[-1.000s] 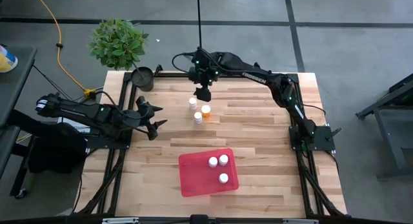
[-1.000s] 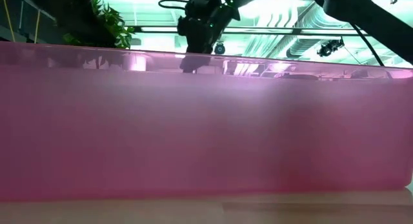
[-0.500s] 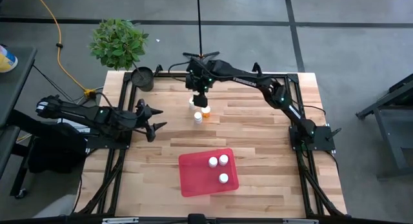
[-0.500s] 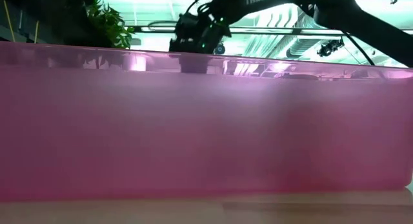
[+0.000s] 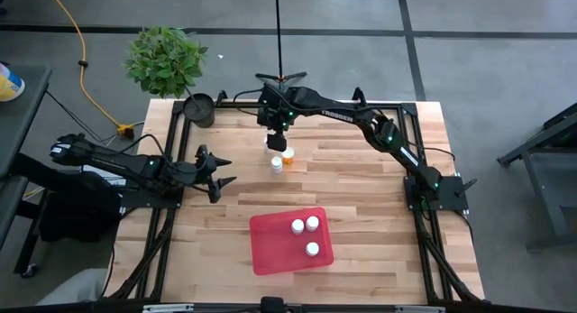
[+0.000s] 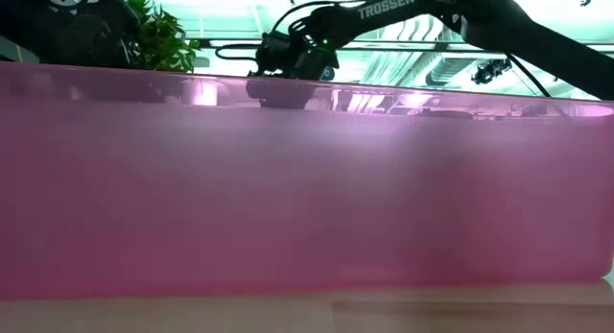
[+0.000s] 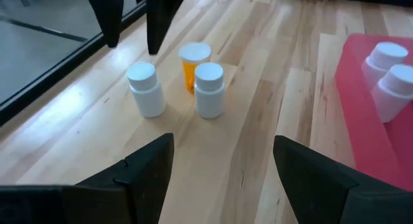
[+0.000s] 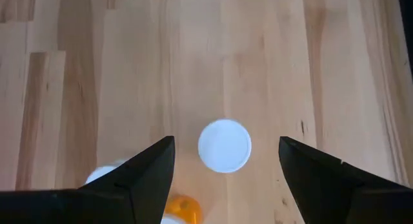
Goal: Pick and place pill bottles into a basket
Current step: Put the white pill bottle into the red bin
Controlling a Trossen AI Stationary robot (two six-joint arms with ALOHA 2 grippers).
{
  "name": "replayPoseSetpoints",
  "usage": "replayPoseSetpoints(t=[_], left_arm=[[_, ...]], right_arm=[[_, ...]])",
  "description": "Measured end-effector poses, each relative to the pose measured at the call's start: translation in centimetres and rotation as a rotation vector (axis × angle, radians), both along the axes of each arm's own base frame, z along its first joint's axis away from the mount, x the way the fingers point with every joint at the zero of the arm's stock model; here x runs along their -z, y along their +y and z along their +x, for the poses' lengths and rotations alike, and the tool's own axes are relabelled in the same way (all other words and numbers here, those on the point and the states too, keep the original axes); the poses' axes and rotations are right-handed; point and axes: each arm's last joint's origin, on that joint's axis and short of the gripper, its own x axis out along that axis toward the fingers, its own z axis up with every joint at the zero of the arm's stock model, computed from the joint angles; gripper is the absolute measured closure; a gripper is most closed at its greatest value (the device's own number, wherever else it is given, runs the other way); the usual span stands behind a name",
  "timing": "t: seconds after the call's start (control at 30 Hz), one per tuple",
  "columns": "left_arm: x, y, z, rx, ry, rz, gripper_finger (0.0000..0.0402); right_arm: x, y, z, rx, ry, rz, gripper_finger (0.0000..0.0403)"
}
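Pill bottles: three in basket (image 5: 270, 245), three upright on desk (image 5: 361, 178).
Right gripper (image 5: 273, 138) is held spread above the far pale bottle (image 8: 224, 145); left gripper (image 7: 222, 159) is parked open. Bottles are judged light, rigid, smooth; best pinched across the body.

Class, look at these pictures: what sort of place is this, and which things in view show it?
Probably a robotics lab or workshop: a wooden table on a black metal frame, two dark robot arms, a bare grey concrete floor.
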Motion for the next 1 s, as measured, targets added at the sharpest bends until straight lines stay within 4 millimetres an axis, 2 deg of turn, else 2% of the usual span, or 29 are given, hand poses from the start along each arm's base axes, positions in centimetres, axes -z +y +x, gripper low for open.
replayPoseSetpoints(t=[0.23, 0.57, 0.83, 1.0], left_arm=[[0.8, 0.0, 0.0, 0.014, 0.007, -0.016, 0.0103], [1.9, 0.0, -0.2, 0.009, 0.015, -0.022, 0.0103], [1.9, 0.0, -0.1, 0.009, 0.010, -0.024, 0.0103], [1.8, 0.0, -0.1, 0.007, -0.001, -0.029, 0.0103]], right_arm=[[1.6, -0.1, 0.5, -0.005, 0.012, 0.031, 0.0136], [1.9, -0.1, 0.5, 0.008, 0.026, 0.052, 0.0136], [3.0, -0.2, 0.7, 0.004, 0.040, 0.069, 0.0136], [4.4, -0.4, 0.9, 0.007, 0.066, 0.062, 0.0136]])
